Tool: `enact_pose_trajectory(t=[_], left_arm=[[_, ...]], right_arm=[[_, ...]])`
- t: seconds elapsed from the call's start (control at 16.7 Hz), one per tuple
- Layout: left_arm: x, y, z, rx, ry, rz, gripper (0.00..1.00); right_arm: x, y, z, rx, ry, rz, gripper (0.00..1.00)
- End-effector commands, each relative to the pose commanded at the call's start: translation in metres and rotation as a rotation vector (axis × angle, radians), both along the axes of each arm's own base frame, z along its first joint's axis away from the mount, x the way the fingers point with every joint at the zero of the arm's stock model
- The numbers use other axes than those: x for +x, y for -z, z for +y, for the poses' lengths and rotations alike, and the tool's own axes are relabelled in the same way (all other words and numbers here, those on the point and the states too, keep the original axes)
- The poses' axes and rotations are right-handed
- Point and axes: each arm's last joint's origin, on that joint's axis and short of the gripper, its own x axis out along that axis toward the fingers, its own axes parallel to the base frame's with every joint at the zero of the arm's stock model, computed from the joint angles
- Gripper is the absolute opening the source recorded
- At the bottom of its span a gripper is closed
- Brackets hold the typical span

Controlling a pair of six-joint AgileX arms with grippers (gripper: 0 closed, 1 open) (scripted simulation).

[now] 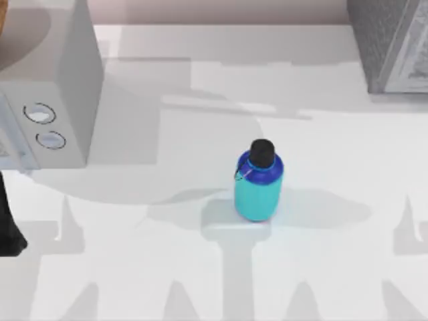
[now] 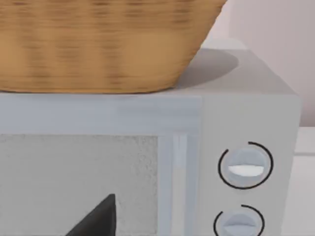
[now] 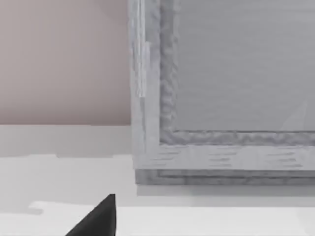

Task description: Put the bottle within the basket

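Note:
The bottle (image 1: pixel 258 180) stands upright near the middle of the white table (image 1: pixel 167 267), with a cyan body, dark blue shoulder and black cap. Nothing touches it. The woven tan basket (image 2: pixel 98 44) rests on top of a grey microwave (image 2: pixel 246 123) at the table's far left; a sliver of the basket (image 1: pixel 3 13) shows in the top view's corner. A dark tip of my left gripper (image 2: pixel 98 221) points at the microwave's front. A dark tip of my right gripper (image 3: pixel 98 221) faces a grey cabinet, far from the bottle.
The microwave (image 1: pixel 47 87) with two round knobs fills the far left. A grey cabinet (image 1: pixel 394 40) stands at the far right corner, seen close up (image 3: pixel 236 73) in the right wrist view. A dark part of my left arm (image 1: pixel 8 224) shows at the left edge.

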Motion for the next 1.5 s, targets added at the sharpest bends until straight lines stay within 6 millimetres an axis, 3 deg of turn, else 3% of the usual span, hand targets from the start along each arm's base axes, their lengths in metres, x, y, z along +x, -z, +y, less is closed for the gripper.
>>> enact_pose_trajectory(t=[0.48, 0.96, 1.2, 1.5], left_arm=[[0.012, -0.011, -0.008, 0.001, 0.074, 0.006, 1.00], [0.064, -0.020, -0.052, 0.009, 0.320, 0.048, 1.00], [0.091, -0.004, -0.090, 0.014, 0.458, 0.061, 1.00], [0.108, 0.035, -0.139, 0.021, 0.615, 0.075, 1.00]], right_arm=[[0.000, 0.000, 0.000, 0.000, 0.000, 0.000, 1.00], [0.000, 0.000, 0.000, 0.000, 0.000, 0.000, 1.00], [0.000, 0.000, 0.000, 0.000, 0.000, 0.000, 1.00], [0.000, 0.000, 0.000, 0.000, 0.000, 0.000, 1.00]])
